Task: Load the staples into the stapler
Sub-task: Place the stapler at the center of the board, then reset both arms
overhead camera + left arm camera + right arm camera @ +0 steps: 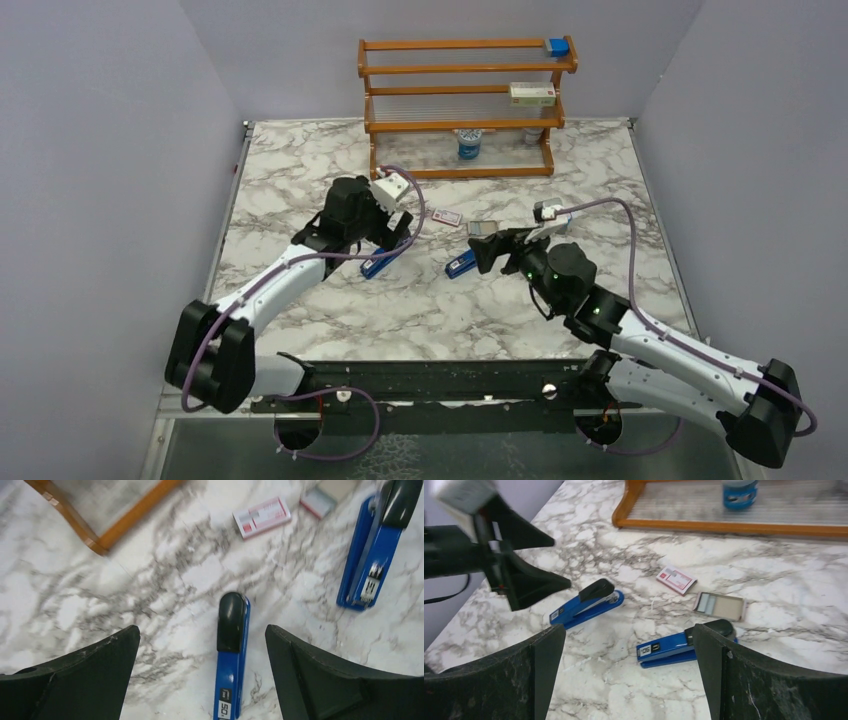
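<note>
Two blue staplers with black grips lie closed on the marble table. One stapler (378, 264) (231, 650) lies on the table between the wide-apart fingers of my left gripper (386, 246) (202, 630), which is open and not touching it. The second stapler (461, 264) (674, 646) lies just in front of my right gripper (490, 252) (629, 630), also open, with its right finger covering the stapler's black end. I cannot make out loose staples. A small grey tray (720, 606) shows a silver-grey patch at one end.
A pink-and-white box (447, 217) (676, 580) lies beside the tray (483, 228). A wooden rack (460, 125) stands at the back with a blue cylinder (468, 145), a blue block (557, 46) and a white box (532, 93). Walls close in both sides.
</note>
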You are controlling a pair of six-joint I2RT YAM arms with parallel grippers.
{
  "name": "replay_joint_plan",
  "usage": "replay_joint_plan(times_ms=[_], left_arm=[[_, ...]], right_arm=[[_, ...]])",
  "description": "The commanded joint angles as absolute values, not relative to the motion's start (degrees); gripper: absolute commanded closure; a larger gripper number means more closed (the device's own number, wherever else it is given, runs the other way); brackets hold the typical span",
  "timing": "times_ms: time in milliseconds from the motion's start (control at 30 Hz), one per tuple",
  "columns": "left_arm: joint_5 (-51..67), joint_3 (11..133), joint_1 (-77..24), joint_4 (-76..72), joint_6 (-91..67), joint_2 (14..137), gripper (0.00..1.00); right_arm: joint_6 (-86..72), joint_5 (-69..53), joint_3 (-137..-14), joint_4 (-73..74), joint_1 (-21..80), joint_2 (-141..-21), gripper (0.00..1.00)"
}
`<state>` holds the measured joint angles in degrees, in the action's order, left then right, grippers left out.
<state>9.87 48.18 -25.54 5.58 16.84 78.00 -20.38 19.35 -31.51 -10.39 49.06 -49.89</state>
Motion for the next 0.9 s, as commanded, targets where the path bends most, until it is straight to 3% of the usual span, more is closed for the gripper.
replay_joint_plan(times_ms=[0, 200, 433, 867], left_arm=[[3.9, 44.6, -25.7, -8.1, 5.9, 68.2, 0.01], [-9.2, 32.6, -25.7, -18.4, -8.1, 54.7, 0.01], [-27.6, 27.3, -25.6, -15.6, -7.7, 42.5, 0.01], [-30.3, 26.5, -25.6, -8.8, -15.0, 39.3, 0.01]], right_arm=[[-15.6, 30.2, -32.8, -7.4, 49.0, -45.7, 0.00], [-14.8, 35.6, -31.8, -7.8, 49.0, -43.1, 0.00], [-18.8, 39.1, -35.9, -0.9, 49.0, -45.1, 0.00], [-23.9, 42.1, -35.5, 0.0, 49.0, -44.9, 0.00]])
